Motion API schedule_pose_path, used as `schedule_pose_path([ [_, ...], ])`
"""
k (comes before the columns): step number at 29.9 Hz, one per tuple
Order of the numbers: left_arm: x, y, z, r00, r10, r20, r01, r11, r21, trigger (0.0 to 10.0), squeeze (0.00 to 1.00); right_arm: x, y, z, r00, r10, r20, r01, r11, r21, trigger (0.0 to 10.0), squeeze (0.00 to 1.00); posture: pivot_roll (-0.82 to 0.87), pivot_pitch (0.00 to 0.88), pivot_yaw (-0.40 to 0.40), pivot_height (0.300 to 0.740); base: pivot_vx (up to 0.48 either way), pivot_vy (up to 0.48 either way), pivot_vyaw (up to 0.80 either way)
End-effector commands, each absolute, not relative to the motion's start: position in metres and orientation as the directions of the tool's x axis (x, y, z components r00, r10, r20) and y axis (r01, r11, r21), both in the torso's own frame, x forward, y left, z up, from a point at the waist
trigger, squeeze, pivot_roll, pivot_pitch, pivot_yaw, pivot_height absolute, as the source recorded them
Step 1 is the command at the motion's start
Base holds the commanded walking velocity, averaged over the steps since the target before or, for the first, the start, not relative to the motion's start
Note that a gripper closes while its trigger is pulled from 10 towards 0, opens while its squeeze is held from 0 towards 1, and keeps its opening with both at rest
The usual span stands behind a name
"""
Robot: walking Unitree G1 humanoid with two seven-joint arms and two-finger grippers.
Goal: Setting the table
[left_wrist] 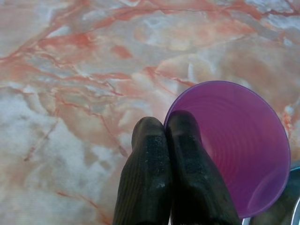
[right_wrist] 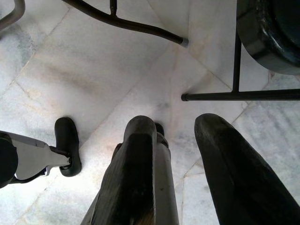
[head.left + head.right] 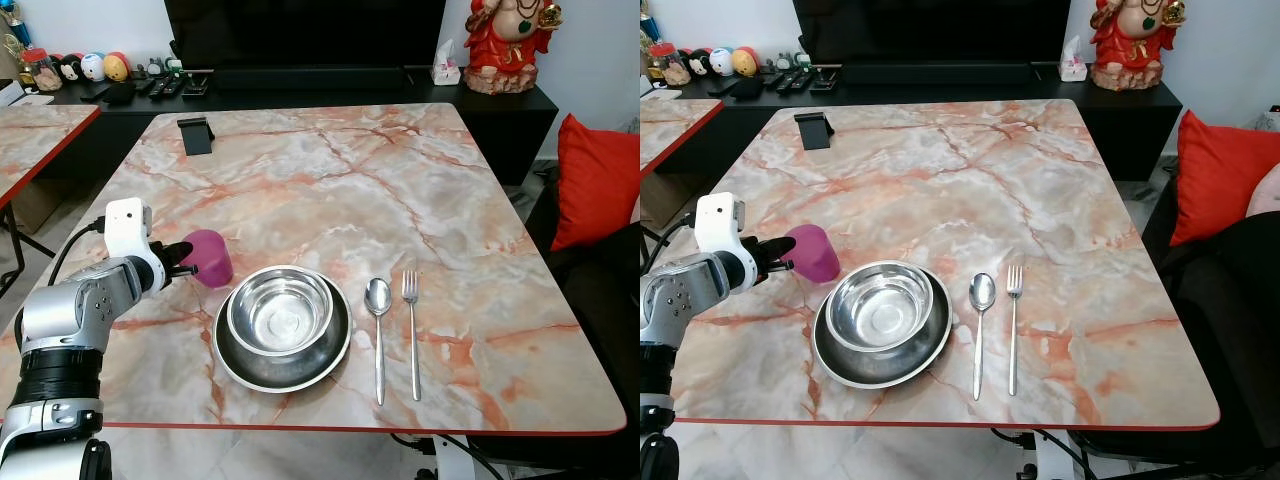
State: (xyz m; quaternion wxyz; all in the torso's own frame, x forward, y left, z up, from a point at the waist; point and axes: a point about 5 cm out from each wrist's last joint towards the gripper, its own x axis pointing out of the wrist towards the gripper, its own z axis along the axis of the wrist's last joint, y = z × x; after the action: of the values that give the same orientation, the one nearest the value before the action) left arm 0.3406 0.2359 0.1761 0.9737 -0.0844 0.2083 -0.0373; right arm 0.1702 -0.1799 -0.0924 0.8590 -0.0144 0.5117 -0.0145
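Left eye view: marble table (image 3: 330, 190) with red edging. Steel bowl (image 3: 281, 310) sitting inside steel plate (image 3: 284, 360) near the front edge. Spoon (image 3: 378, 320) just right of the plate, fork (image 3: 411, 330) just right of the spoon, both lying lengthwise, not touching. Purple cup (image 3: 209, 257) upright just beside the plate's upper left rim. Left gripper (image 3: 186, 262) reaching in from the left, fingertips at the cup's rim. Black phone stand (image 3: 196, 135) at the far left part of the table. Dark TV cabinet (image 3: 300, 95) behind, red figurine (image 3: 508, 45) and tissue box (image 3: 445, 66) on it. Red cushion (image 3: 597, 180) at far right.

Right eye view: same layout. Cup (image 3: 812, 252) close to the bowl (image 3: 880, 306) and the plate, contact hard to judge. Left gripper's fingers (image 3: 768, 255) at the cup's near side.

Left wrist view: two black fingers (image 1: 150, 173) pressed together, pinching the cup's (image 1: 234, 145) near wall, one fingertip inside the rim, the other outside. Cup empty, standing on the marble (image 1: 70, 93). Sliver of steel rim at the corner beside the cup.

Right wrist view: right gripper (image 2: 187, 140) hanging idle over pale tiled floor (image 2: 93, 70), fingers apart, nothing between them. Dark metal furniture legs (image 2: 234, 96) nearby, robot's foot (image 2: 65, 145) visible.
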Motion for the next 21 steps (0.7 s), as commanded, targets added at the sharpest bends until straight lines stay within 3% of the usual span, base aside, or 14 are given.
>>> schedule_pose_path([
  [1,0.3415,0.2364,0.1782,0.907,-0.110,-0.406,0.031,0.980,-0.195,10.0,0.00,0.1689,-0.1782,-0.0932,0.467,-0.037,-0.883,-0.001,0.999,-0.042,10.0,0.00,-0.05,0.000,0.048,0.707,0.000,0.000,0.00],
  [16,0.3405,0.2359,0.1773,0.895,-0.107,-0.434,0.019,0.979,-0.201,10.0,0.00,0.1681,-0.1777,-0.0936,0.464,-0.034,-0.885,-0.001,0.999,-0.039,10.0,0.00,-0.05,0.000,0.051,0.707,0.000,0.000,0.00],
  [17,0.3405,0.2354,0.1771,0.894,-0.108,-0.435,0.021,0.979,-0.201,10.0,0.06,0.1681,-0.1777,-0.0936,0.464,-0.034,-0.885,-0.001,0.999,-0.039,10.0,0.00,-0.05,0.000,0.054,0.707,0.000,0.000,0.00],
  [18,0.3406,0.2347,0.1770,0.894,-0.109,-0.435,0.022,0.979,-0.201,10.0,0.75,0.1681,-0.1778,-0.0936,0.464,-0.034,-0.885,0.000,0.999,-0.039,10.0,0.00,-0.05,0.000,0.051,0.707,0.000,0.000,0.00],
  [19,0.3409,0.2342,0.1771,0.895,-0.111,-0.433,0.025,0.980,-0.200,10.0,0.96,0.1681,-0.1778,-0.0936,0.464,-0.034,-0.885,0.000,0.999,-0.039,10.0,0.00,-0.05,0.000,0.052,0.707,0.000,0.000,0.00],
  [21,0.3412,0.2342,0.1775,0.896,-0.111,-0.429,0.026,0.980,-0.199,10.0,0.96,0.1681,-0.1779,-0.0936,0.464,-0.035,-0.885,-0.001,0.999,-0.039,10.0,0.00,-0.05,0.000,0.051,0.707,0.000,0.000,0.00],
])
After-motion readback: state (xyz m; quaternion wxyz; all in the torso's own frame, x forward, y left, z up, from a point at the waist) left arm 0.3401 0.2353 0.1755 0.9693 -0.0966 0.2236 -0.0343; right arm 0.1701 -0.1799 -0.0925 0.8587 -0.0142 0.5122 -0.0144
